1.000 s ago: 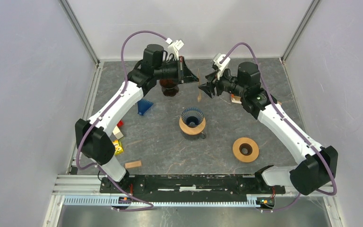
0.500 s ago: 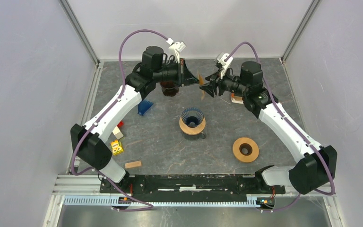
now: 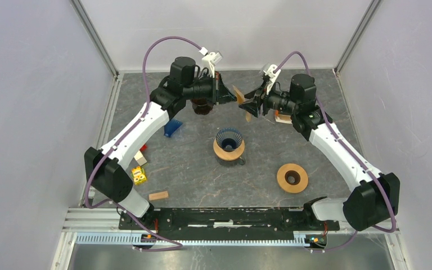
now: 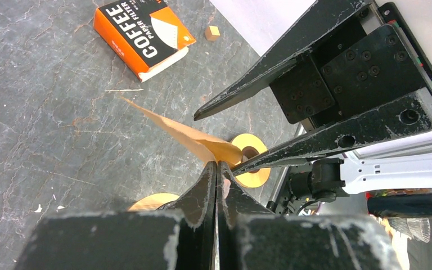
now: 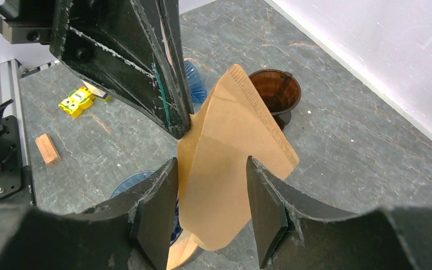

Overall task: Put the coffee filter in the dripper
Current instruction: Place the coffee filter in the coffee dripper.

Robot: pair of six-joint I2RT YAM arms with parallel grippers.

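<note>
**Right gripper (image 5: 211,169) open around filter (image 5: 233,135)**

Since the earlier frame it has stayed close to the left gripper (image 4: 216,166). Right jaws stand released, astride the filter. Left jaws are clenched on the filter's edge, holding it aloft beyond the dripper (image 3: 229,139) on the bench (image 3: 191,169).

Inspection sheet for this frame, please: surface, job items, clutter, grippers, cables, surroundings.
Surface: gray table, scuffed.
Job's things: coffee filter held in the air between the arms; blue dripper empty on its wooden base.
Clutter: brown dripper, wooden ring, blue funnel, yellow toy, wooden block, filter box.
Grippers: left gripper shut on the filter; right gripper open, fingers astride it.
Cables: purple cables looped above the arms, snagging nothing.
Surroundings: plain walls, a dark cylinder and a clear vessel beyond the bench.
</note>
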